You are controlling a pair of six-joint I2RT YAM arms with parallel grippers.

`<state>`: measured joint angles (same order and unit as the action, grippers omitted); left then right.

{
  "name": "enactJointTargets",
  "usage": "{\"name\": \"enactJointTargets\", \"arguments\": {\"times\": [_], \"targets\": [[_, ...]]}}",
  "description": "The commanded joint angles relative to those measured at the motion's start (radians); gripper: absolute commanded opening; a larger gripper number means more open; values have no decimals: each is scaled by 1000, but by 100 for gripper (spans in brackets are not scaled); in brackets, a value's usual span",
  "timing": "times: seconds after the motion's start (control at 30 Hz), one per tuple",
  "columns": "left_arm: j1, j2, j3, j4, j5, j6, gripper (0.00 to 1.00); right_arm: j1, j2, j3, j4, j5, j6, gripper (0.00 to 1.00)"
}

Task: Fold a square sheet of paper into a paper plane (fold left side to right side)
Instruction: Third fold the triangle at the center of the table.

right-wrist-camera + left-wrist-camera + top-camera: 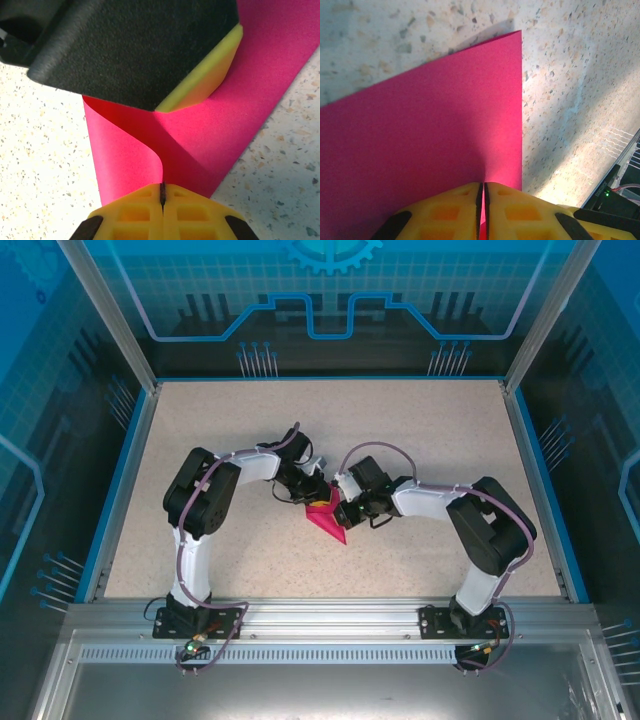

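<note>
Paper fold underway, square sheet of paper (pixel 210 135) pinched in both left claw (pixel 483 186) and right claw (pixel 162 189), curling up just ahead of right claw. Better go slow, line up edges first, then press crease onto worktop (pixel 280 190).

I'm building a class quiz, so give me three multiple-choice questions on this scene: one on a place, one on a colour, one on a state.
1. Where is the pink paper? A) far left corner B) middle of the table C) near right corner
2. What colour are the left gripper's fingers? A) yellow B) blue C) white
3. How is the right gripper? A) wide open B) clear of the paper C) shut on the paper
Answers: B, the top view shows it mid-table; A, yellow pads in its wrist view; C, its jaws pinch a curled edge.
</note>
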<state>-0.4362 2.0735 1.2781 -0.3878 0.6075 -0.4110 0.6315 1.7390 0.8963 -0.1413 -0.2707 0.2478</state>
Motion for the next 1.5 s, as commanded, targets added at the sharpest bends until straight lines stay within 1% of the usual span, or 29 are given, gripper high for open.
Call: {"name": "enactJointTargets", "arguments": {"times": [0.0, 0.93, 1.47], "targets": [[-8, 28, -22, -37, -28, 24, 14, -18, -10, -2, -4, -16, 15, 0], [-8, 26, -25, -40, -29, 25, 14, -19, 38, 42, -38, 26, 19, 0], [-9, 24, -26, -44, -30, 28, 13, -18, 55, 53, -52, 25, 16, 0]]}}
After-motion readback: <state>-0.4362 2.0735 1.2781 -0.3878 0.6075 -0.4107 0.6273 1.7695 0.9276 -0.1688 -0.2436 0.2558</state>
